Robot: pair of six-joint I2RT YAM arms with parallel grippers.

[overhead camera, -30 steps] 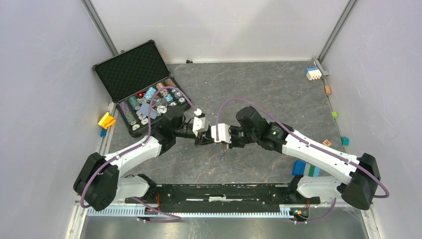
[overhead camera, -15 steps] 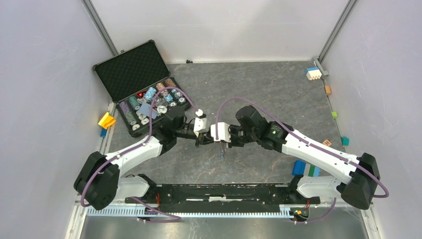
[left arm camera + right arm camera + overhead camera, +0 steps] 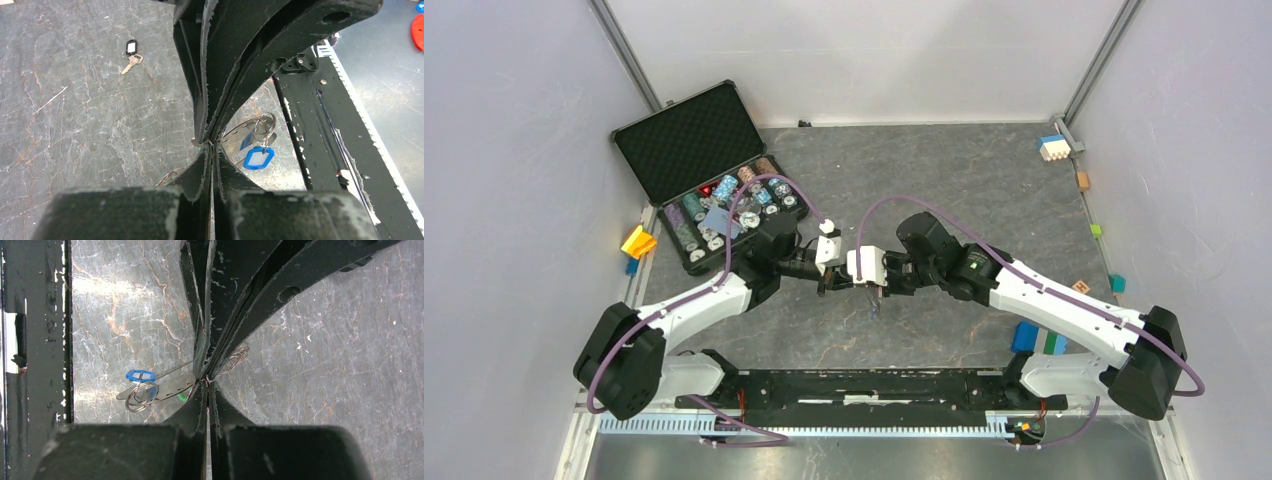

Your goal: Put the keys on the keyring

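Open black case point(image 3: 686, 140) of poker chips point(image 3: 729, 200) far left — toy blocks point(image 3: 1053, 147) (mixed colours) line the table point(image 3: 944, 170) edges.

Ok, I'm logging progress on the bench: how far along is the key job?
Done, apparently: the blue-tagged key hangs from the keyring, which the right end effector holds. In hand: the left end effector is shut tip to tip against it, a sliver of green tag between them, not visibly threaded. Left: the black-tagged key lies on the table, apart.
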